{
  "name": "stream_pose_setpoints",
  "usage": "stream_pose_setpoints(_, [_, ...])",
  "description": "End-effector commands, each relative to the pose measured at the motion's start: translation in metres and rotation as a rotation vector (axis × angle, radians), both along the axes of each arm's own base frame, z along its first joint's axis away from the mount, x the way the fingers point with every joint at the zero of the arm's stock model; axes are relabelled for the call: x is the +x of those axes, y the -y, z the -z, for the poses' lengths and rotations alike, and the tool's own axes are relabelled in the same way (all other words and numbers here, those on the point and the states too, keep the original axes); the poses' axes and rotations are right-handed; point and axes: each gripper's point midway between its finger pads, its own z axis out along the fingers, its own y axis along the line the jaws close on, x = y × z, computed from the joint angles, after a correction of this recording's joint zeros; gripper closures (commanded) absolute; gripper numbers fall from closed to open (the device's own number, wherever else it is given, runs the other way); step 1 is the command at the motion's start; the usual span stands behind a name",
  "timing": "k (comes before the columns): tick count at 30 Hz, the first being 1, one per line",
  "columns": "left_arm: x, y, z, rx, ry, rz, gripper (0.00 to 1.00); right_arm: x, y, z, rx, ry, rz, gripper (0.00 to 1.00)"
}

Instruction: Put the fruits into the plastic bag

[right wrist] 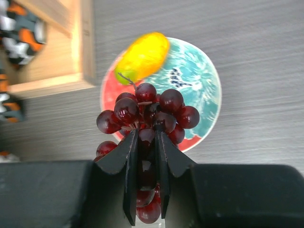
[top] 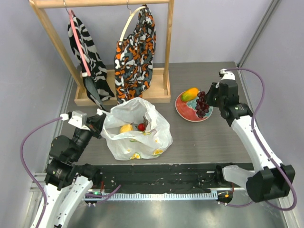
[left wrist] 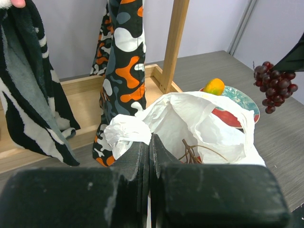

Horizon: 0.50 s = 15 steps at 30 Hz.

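Plastic bag (top: 159, 130) open-mouthed, near-left part of surface; inside: lemon (top: 126, 128), red berries (top: 141, 127). Left hand (left wrist: 150, 142) clenched on bag's left rim. Plate (top: 183, 112) toward far right edge holds mango (top: 190, 93). Right hand (right wrist: 146, 142) grasping grape bunch (right wrist: 142, 109), hanging above plate. Bag print: citrus slices, leaves

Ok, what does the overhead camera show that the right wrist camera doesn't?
Only the overhead camera shows the plastic bag, with a lemon and red berries inside, and the left pincer shut on its edge. Only the right wrist camera shows the right pincer up close, jaws clamped on the grapes. Both show the grapes, the mango and the plate, plus a corner of the wooden rack.
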Motion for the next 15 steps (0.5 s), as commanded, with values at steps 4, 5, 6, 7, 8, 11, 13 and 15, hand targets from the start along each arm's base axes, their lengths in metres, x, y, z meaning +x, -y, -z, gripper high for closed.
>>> stream_pose_setpoints(4, [-0.004,0.0,-0.012,-0.013,0.037,0.009,1.0,-0.023,-0.042,-0.095,0.185,0.24,-0.192,0.99])
stream_pose_setpoints(5, [-0.004,0.0,-0.012,-0.013,0.037,0.009,1.0,-0.026,-0.05,-0.102,0.2,0.256,-0.223,0.99])
stream_pose_setpoints(6, [-0.004,0.0,-0.012,-0.013,0.037,0.01,1.0,-0.03,-0.06,-0.109,0.229,0.274,-0.269,0.99])
stream_pose_setpoints(7, [-0.004,0.0,-0.012,-0.013,0.039,0.01,1.0,-0.035,-0.066,-0.118,0.241,0.298,-0.292,0.99])
stream_pose_setpoints(8, [-0.004,0.001,-0.012,-0.013,0.037,0.01,1.0,-0.038,-0.071,-0.125,0.247,0.319,-0.31,0.99])
stream_pose_setpoints(11, [-0.004,0.001,-0.012,-0.014,0.037,0.012,1.0,-0.049,-0.101,-0.144,0.229,0.359,-0.373,0.99])
stream_pose_setpoints(13, [-0.004,0.001,-0.012,-0.012,0.037,0.012,1.0,-0.063,-0.133,-0.151,0.219,0.371,-0.453,0.99])
stream_pose_setpoints(15, [-0.003,0.001,-0.011,-0.013,0.034,0.011,1.0,-0.065,-0.149,-0.163,0.213,0.394,-0.471,0.99])
